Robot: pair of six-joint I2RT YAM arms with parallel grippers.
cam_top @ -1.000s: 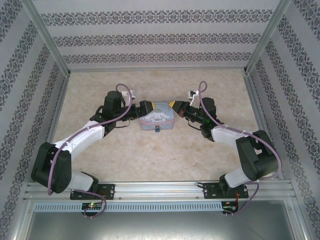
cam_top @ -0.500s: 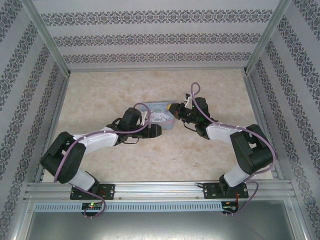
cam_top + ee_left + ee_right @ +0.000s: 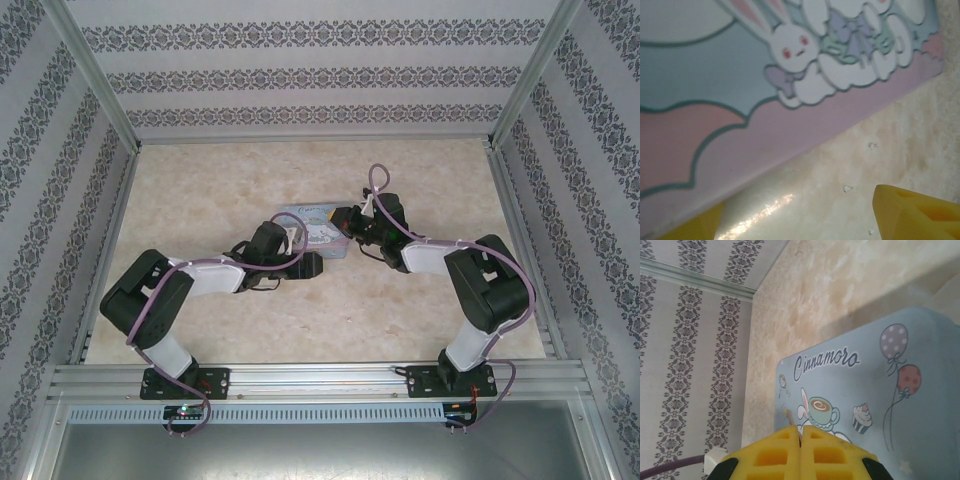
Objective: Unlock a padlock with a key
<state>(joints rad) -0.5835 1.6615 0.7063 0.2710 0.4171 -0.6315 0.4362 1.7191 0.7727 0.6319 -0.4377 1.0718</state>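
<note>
Pale blue tin (image 3: 865,390) reads "Cinnamoro"; right gripper (image 3: 800,432) jaws clenched together over it, left gripper (image 3: 796,202) jaws released at its near side.

The glossy, beige-marbled bench (image 3: 200,190) carries the pale blue cartoon tin (image 3: 322,225) lying flat on it, with a few tiny specks (image 3: 871,146) just beside the tin's pink edge.
</note>
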